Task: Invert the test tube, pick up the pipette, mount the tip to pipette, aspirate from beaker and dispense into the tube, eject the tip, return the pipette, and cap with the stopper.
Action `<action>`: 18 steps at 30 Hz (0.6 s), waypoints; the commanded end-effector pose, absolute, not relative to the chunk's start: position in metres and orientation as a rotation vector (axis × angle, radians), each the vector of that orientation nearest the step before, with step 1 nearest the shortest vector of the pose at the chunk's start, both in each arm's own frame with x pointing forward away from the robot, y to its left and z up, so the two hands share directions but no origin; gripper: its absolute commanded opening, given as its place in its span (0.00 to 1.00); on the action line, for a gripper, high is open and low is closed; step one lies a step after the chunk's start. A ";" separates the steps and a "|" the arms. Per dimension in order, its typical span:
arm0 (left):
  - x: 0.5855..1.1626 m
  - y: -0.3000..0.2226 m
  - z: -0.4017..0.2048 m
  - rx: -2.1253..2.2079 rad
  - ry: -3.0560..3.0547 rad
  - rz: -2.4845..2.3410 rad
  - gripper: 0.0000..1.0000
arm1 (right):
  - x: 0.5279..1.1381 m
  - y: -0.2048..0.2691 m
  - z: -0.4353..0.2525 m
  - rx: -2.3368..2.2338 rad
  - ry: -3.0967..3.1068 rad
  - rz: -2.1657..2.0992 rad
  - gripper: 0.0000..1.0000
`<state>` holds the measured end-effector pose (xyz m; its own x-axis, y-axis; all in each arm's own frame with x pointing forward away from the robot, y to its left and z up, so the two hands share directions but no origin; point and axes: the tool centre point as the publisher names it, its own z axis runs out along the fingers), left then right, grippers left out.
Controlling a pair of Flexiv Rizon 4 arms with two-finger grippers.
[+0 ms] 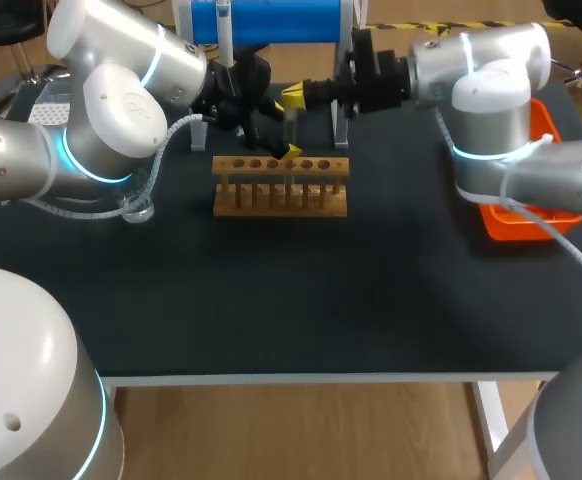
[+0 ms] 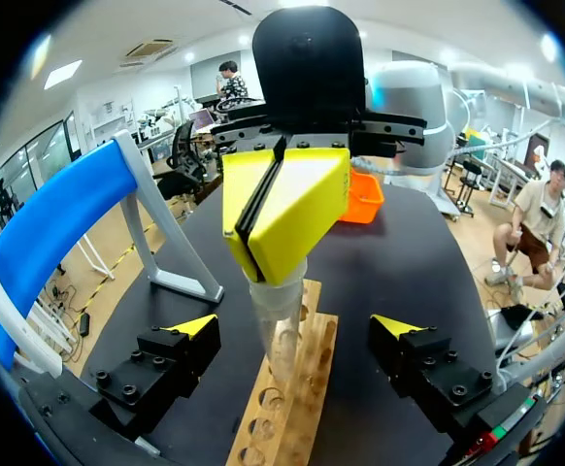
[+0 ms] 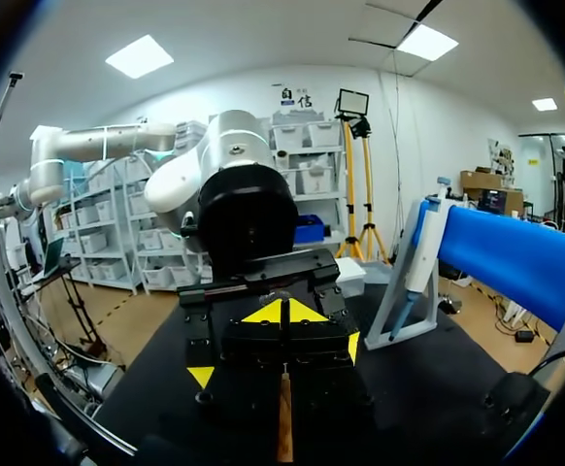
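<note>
Above the wooden rack (image 2: 307, 379) at the counter's (image 1: 371, 290) far middle, the right end effector (image 2: 275, 260) has its closed fingertips on top of an upright test tube (image 2: 278, 316). Left end effector (image 2: 292, 330) gapes wide, its fingers flanking the rack.

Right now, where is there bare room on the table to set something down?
Free: the black mat between the wooden test tube rack and the near table edge; also the strip between rack and orange plastic tray. Crowded: over the rack, where left claw and right claw meet.

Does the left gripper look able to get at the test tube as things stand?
Probably yes: the left gripper is open, facing the test tube, which is bare below the right gripper.
</note>
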<state>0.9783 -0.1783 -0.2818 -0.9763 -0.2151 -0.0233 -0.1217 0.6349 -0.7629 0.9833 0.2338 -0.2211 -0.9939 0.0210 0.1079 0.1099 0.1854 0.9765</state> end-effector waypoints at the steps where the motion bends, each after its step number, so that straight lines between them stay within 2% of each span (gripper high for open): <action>1: 0.979 -0.178 -0.281 -0.283 2.744 -1.262 1.00 | 0.984 0.235 -0.225 -0.138 -2.372 -1.942 0.00; 18: 0.979 -0.178 -0.281 -0.283 2.744 -1.262 1.00 | 0.983 0.234 -0.217 -0.155 -2.306 -2.003 0.00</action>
<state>0.9783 -0.1783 -0.2818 -0.9763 -0.2152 -0.0233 -0.1217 0.6350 -0.7629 0.9849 0.2375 -0.2155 -0.9904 0.0258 0.1357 0.1381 0.1593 0.9775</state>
